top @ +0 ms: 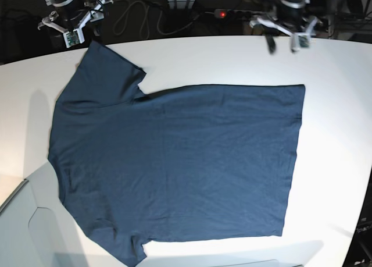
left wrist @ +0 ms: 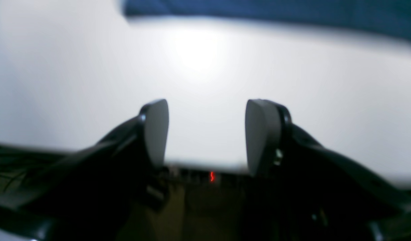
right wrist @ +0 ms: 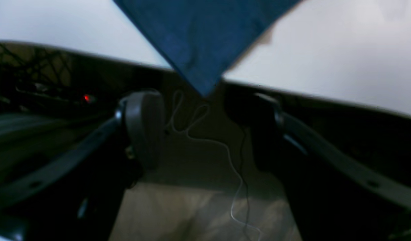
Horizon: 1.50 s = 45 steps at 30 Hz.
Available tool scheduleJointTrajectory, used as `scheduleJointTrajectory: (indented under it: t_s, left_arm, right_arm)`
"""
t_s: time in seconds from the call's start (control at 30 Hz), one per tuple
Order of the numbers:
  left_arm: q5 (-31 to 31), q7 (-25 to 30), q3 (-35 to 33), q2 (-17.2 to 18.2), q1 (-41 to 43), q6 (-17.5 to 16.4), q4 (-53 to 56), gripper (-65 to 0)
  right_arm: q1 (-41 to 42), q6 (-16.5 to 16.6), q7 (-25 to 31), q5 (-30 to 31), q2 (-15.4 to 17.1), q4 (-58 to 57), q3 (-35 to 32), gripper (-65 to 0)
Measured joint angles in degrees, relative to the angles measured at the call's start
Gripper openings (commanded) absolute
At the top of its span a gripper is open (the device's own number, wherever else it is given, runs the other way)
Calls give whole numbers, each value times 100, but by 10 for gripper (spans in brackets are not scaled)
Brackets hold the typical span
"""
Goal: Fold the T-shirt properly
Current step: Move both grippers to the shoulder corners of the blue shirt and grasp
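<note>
Base view shows the T-shirt (top: 174, 162) spread flat, so both open, empty grippers, left gripper (left wrist: 205, 134) and right gripper (right wrist: 205, 130), should pinch matching edges evenly.

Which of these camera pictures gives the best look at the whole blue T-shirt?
The base view: the T-shirt lies spread flat on the white table, both sleeves visible. The right wrist view catches only one sleeve corner over the table edge; the left wrist view, a blurred blue strip.

No legible txt, labels or nos. in any view.
</note>
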<state>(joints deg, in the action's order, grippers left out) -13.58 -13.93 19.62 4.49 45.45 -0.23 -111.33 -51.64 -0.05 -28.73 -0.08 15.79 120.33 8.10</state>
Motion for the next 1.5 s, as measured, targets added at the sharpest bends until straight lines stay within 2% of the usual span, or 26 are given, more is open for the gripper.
scheduleJointTrajectory:
  t_s: [0.17, 0.37, 0.6, 0.97, 1.03, 1.13, 1.4, 1.5]
  left_arm:
    - [-719, -37, 472, 415, -669, 22, 479, -297]
    - [-1285, -79, 844, 632, -1462, 59, 1534, -297]
    - [-1325, -74, 588, 763, -2153, 33, 2302, -298]
    - [-1342, 155, 210, 756, -2503, 15, 2721, -304]
    - [-1351, 173, 201, 758, -2498, 13, 2723, -338]
    - [-1364, 170, 197, 758, -2494, 15, 2730, -441]
    - [-1368, 149, 111, 761, -2496, 17, 2728, -641]
    - [-1370, 118, 118, 758, -2494, 15, 2704, -650]
  right_arm:
    - [157, 2, 17, -2, -17, 7, -111, -268]
    - [205, 0, 37, 11, -39, 9, -116, -268]
    - [205, 0, 37, 11, -39, 7, -116, -268]
    - [205, 2, 37, 11, -39, 7, -116, -267]
    - [205, 0, 37, 11, -39, 7, -116, -267]
    - [205, 2, 35, 11, -42, 7, -116, -267]
    - [227, 0, 52, 15, -42, 7, -116, -266]
    - [400, 0, 68, 15, -52, 4, -116, -265]
